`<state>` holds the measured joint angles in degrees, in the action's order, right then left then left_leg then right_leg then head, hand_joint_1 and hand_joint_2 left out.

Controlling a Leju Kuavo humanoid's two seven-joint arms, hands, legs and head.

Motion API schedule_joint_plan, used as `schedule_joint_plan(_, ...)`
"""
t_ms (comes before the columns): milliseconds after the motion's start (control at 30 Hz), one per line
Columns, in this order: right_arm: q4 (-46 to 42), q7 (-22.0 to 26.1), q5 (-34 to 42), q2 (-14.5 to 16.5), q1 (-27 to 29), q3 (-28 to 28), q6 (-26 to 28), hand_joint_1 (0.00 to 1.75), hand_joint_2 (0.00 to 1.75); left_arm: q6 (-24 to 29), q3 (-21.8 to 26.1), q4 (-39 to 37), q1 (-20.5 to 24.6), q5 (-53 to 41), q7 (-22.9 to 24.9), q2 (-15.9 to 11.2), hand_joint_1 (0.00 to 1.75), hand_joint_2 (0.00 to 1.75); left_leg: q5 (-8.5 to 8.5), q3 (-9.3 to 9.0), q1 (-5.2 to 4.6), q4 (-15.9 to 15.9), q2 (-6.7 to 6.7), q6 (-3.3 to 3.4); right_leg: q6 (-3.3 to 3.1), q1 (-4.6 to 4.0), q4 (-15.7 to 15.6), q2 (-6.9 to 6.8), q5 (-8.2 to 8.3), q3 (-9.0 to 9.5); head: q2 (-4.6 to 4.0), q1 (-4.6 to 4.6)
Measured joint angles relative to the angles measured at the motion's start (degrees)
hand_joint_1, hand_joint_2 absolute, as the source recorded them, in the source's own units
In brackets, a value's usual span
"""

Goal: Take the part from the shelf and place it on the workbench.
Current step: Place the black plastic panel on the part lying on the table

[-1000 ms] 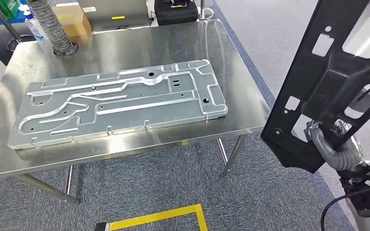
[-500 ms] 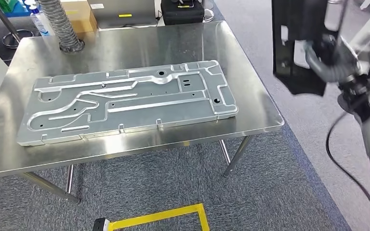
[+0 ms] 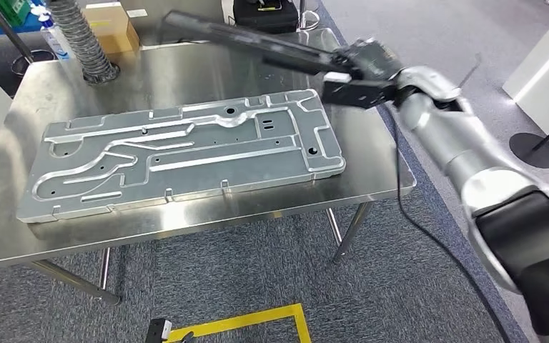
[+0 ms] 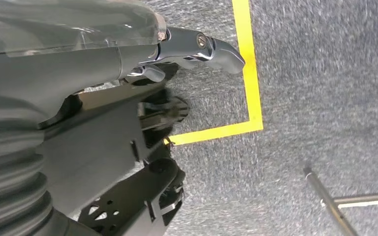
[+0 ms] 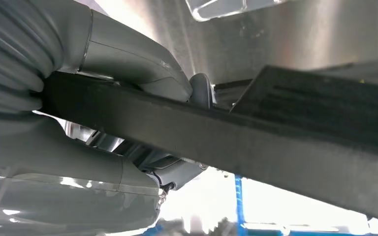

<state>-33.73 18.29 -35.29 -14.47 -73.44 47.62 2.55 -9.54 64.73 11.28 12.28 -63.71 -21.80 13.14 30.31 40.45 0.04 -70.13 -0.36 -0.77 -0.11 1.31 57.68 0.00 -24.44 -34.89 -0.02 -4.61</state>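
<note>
Since the earlier frame the right hand [image 3: 361, 75] has swung the part [image 3: 257, 39] from upright beside the bench [image 3: 372, 161] to nearly flat above its far right corner, fingers clamped on its near end. Nearest, yellow tape [image 3: 243, 321] marks the grey carpet before the bench. On the bench lies a long silver plate [image 3: 179, 153]; beyond it, a ribbed hose [image 3: 78, 39] and a box [image 3: 107, 28]. The part's far end blurs. The left hand [image 4: 192, 49] hangs over the carpet with curled fingers; its grip is unclear.
</note>
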Motion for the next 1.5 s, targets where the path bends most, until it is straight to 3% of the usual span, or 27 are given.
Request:
schedule_joint_plan(67,1.4,-0.5,-2.8,2.2,1.3,2.8,2.9,1.75,1.75,-0.3,-0.4,0.0,0.0,-0.3,0.0,0.0,0.0,1.75,0.83,3.08,0.41,-5.1,0.01,-0.44,-0.03,0.06,0.0,0.07,-0.19,0.18,0.0,0.0)
schedule_joint_plan(100,2.1,-0.7,-4.1,3.2,2.1,4.0,3.9,1.75,1.75,-0.4,-0.5,0.0,0.0,-0.4,0.0,0.0,0.0,1.75,-0.44,3.08,0.62,-4.4,0.03,-0.61,0.08,0.15,0.1,0.13,-0.35,0.36,0.0,0.0)
schedule_joint_plan(200,3.6,-1.0,-6.2,5.6,4.6,6.5,5.5,1.75,1.75,-0.6,-1.1,0.0,0.1,-0.8,-0.2,0.1,0.0,1.75,-6.53,-1.42,1.07,6.6,0.08,-0.94,0.92,0.34,0.6,0.3,-1.19,0.78,0.0,-0.01)
schedule_joint_plan(267,4.5,-1.0,-6.6,6.5,5.6,7.3,6.1,1.75,1.75,-0.7,-1.4,0.0,0.2,-1.0,-0.3,0.1,0.0,1.75,-7.38,-2.99,1.02,10.4,0.0,-0.44,1.58,0.12,0.9,0.36,-1.46,0.51,0.0,0.0)
schedule_joint_plan(400,5.5,-0.9,-6.9,7.1,7.2,8.1,6.8,1.75,1.75,-0.9,-1.7,0.0,0.2,-1.1,-0.3,0.2,0.0,1.75,-7.04,-3.21,0.99,10.7,-0.2,1.32,2.69,0.2,1.8,0.19,-2.43,0.18,0.0,0.02)
schedule_joint_plan(433,5.7,-0.8,-7.0,7.1,7.4,8.2,6.8,1.75,1.75,-1.0,-1.8,0.0,0.2,-1.1,-0.3,0.2,0.0,1.75,-7.05,-3.32,1.04,10.9,-0.19,1.69,2.82,0.18,3.9,0.16,-3.65,-0.8,0.0,0.02)
schedule_joint_plan(500,6.2,-0.7,-7.4,7.2,7.7,8.4,6.8,1.75,1.75,-1.0,-1.8,0.0,0.2,-1.2,-0.3,0.2,0.0,1.75,-6.94,-3.38,0.85,10.9,-0.19,2.21,2.86,0.06,11.5,0.12,-6.99,-4.69,0.0,0.02)
schedule_joint_plan(567,6.7,-0.7,-8.0,7.2,8.2,8.5,6.7,1.75,1.75,-1.0,-1.9,0.0,0.1,-1.2,-0.2,0.2,0.0,1.75,-6.8,-3.46,0.45,10.9,-0.19,2.52,2.66,-0.11,17.4,0.13,-8.44,-8.14,0.0,0.02)
schedule_joint_plan(600,7.0,-0.7,-8.2,7.1,8.5,8.6,6.6,1.75,1.75,-1.0,-1.9,0.0,0.1,-1.2,-0.2,0.2,0.0,1.75,-6.73,-3.58,0.2,10.9,-0.22,2.66,2.37,-0.23,17.3,0.13,-7.53,-8.43,0.0,0.02)
schedule_joint_plan(667,7.4,-0.7,-8.8,7.1,8.9,8.7,6.5,1.75,1.75,-1.0,-2.0,0.0,0.1,-1.2,-0.2,0.2,0.0,1.75,-6.56,-3.99,-0.32,10.9,-0.27,2.84,1.22,-0.76,10.8,0.14,-3.22,-5.79,0.0,0.02)
schedule_joint_plan(733,7.6,-0.6,-9.1,7.1,9.0,8.8,6.4,0.87,0.87,-1.1,-2.1,-0.1,0.1,-1.1,-0.2,0.3,0.0,1.75,-6.39,-4.24,-0.71,10.9,-0.24,2.8,-0.08,-1.41,3.6,0.01,-0.25,-2.48,0.0,0.02)
schedule_joint_plan(800,7.7,-0.5,-9.5,7.1,8.9,8.8,6.1,0.0,0.0,-1.3,-2.1,-0.1,0.1,-1.1,-0.2,0.3,0.0,1.75,-6.34,-4.25,-0.71,11.0,-0.15,2.47,-0.58,-1.81,1.4,-0.11,0.02,-1.47,0.0,0.02)
schedule_joint_plan(867,7.9,-0.4,-10.2,7.2,9.0,8.8,5.6,0.0,0.0,-1.7,-2.3,-0.1,0.1,-1.2,-0.1,0.3,0.0,1.75,-6.2,-4.38,-0.67,11.1,-0.08,1.95,-0.58,-1.63,0.6,-0.19,0.36,-1.05,0.0,0.02)
schedule_joint_plan(933,8.0,-0.3,-10.6,7.2,9.0,8.8,5.2,0.0,0.0,-2.1,-2.5,-0.1,0.1,-1.2,0.1,0.3,0.0,0.87,-4.67,-3.73,-0.65,9.1,-0.03,1.3,-0.62,-1.14,-0.4,-0.3,0.77,-0.39,0.0,0.01)
schedule_joint_plan(1000,8.0,-0.3,-10.8,7.3,8.8,8.8,4.9,0.0,0.0,-2.1,-2.6,-0.1,0.1,-0.9,0.4,0.3,0.0,0.0,-1.25,-1.01,-0.23,2.7,0.0,0.6,-0.71,-0.94,-0.7,-0.34,0.9,-0.13,0.0,0.0)
schedule_joint_plan(1067,8.1,-0.1,-11.0,7.3,8.9,8.8,4.5,0.0,0.0,-2.0,-2.6,-0.1,0.1,-0.6,1.2,0.3,0.0,0.0,1.0,2.01,0.35,-3.8,0.01,-0.05,-0.7,-0.87,-0.7,-0.31,0.84,-0.12,0.0,0.01)
schedule_joint_plan(1100,8.1,-0.1,-11.2,7.3,9.0,8.8,4.4,0.0,0.0,-1.9,-2.6,-0.1,0.0,-0.4,1.7,0.2,0.0,0.0,0.61,2.37,0.59,-4.4,0.02,-0.34,-0.61,-0.78,-0.6,-0.29,0.78,-0.1,0.0,0.01)
schedule_joint_plan(1133,8.1,0.0,-11.2,7.3,9.0,8.8,4.3,0.0,0.0,-1.9,-2.6,-0.1,0.0,-0.4,2.1,0.2,0.0,0.0,-0.85,1.57,0.82,-2.6,0.04,-0.59,-0.44,-0.64,-0.4,-0.26,0.67,-0.07,0.0,0.01)
schedule_joint_plan(1167,8.1,0.0,-11.3,7.3,9.0,8.8,4.2,0.0,0.0,-1.8,-2.6,-0.1,0.0,-0.4,2.3,0.2,0.0,0.0,-2.95,-0.17,1.03,1.0,0.06,-0.81,-0.19,-0.47,-0.2,-0.21,0.5,-0.03,0.0,0.01)
schedule_joint_plan(1233,8.1,0.0,-11.3,7.3,8.8,8.8,4.2,0.0,0.0,-1.6,-2.6,-0.1,0.1,-0.4,2.5,0.2,0.0,0.0,-5.48,-3.74,1.16,8.2,0.05,-0.86,0.5,-0.33,0.4,-0.13,0.09,-0.12,0.0,0.01)
schedule_joint_plan(1300,8.1,0.0,-11.3,7.3,8.6,8.8,4.0,0.0,0.0,-1.4,-2.5,-0.1,0.1,-0.4,2.7,0.1,0.0,0.0,-5.62,-4.95,0.96,10.7,-0.05,-0.17,1.2,-0.43,0.7,-0.04,0.01,-0.4,0.0,0.01)
schedule_joint_plan(1400,8.1,-0.1,-11.5,7.4,8.6,8.8,3.5,0.0,0.0,-1.2,-2.5,-0.1,0.1,-0.2,3.5,0.1,0.0,0.0,-6.05,-4.91,0.85,11.0,-0.09,1.16,2.0,-0.3,0.9,-0.01,-0.14,-0.56,0.0,0.02)
schedule_joint_plan(1433,8.1,-0.1,-11.7,7.4,8.6,8.7,3.4,0.0,0.0,-1.1,-2.5,-0.1,0.1,-0.1,3.9,0.1,0.0,0.0,-6.24,-4.93,0.92,11.1,-0.06,1.52,2.2,-0.23,2.1,0.0,-1.09,-0.98,0.0,0.02)
schedule_joint_plan(1500,8.3,-0.2,-11.9,7.4,8.6,8.5,3.3,0.0,0.0,-1.0,-2.5,-0.1,0.2,-0.1,4.9,0.1,0.0,0.0,-6.55,-4.89,0.94,11.2,-0.02,2.04,2.49,-0.16,7.9,0.0,-4.73,-3.34,0.0,0.02)
